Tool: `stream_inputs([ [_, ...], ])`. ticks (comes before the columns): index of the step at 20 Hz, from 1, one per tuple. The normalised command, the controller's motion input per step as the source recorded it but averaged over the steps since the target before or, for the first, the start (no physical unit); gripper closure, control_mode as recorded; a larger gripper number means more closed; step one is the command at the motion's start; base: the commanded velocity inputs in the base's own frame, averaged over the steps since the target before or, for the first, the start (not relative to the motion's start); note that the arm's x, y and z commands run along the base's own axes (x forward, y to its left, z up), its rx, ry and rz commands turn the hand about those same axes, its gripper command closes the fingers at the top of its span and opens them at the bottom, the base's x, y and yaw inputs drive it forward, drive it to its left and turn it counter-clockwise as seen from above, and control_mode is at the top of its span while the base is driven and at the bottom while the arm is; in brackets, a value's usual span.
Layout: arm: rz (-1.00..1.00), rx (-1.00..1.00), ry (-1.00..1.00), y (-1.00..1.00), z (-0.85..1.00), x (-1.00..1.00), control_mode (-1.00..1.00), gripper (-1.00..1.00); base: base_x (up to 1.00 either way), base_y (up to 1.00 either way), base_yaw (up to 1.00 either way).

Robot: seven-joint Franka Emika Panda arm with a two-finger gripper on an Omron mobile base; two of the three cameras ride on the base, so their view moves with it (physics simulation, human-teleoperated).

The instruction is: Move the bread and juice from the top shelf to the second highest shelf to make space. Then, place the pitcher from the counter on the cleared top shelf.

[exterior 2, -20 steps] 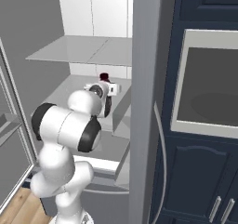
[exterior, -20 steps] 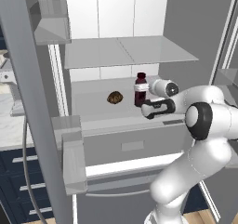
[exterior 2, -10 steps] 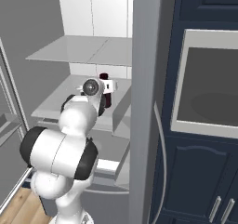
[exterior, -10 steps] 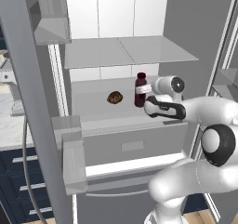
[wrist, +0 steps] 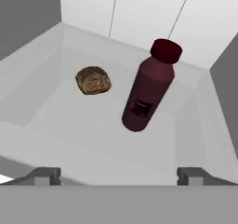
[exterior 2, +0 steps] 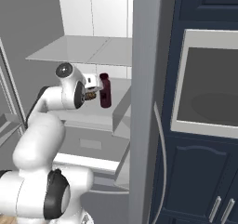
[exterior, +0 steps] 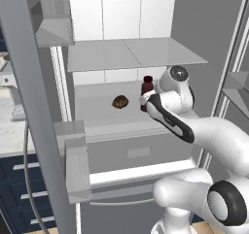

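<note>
The juice stands upright on the second highest shelf, with the bread lying near it on the same panel, the two apart. Above them the top shelf carries nothing. The end effector hangs just in front of the bottle with its fingers spread wide, touching neither thing and gripping nothing.

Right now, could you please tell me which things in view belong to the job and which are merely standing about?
Job: small brown lumpy bread loaf; slim maroon juice bottle; thin translucent top shelf; thick-rimmed second shelf under both; open tool.
Standing about: grey fridge drawer; dark wall oven.
</note>
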Motion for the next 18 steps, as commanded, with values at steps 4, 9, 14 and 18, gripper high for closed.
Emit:
stream_inputs([
  [4,0.0,-0.12,0.03,0.21,-0.04,-1.0,-1.0,-1.0,0.0,0.0,0.0],
  [9,0.0,-0.02,-0.01,0.16,-0.15,-1.0,-1.0,-1.0,0.0,0.0,0.0],
  [14,0.0,0.05,-0.01,0.0,-0.25,-1.0,-1.0,-1.0,0.0,0.0,0.0],
  [18,0.0,0.14,0.0,0.0,-0.04,-0.88,-1.0,-1.0,0.0,0.0,0.0],
])
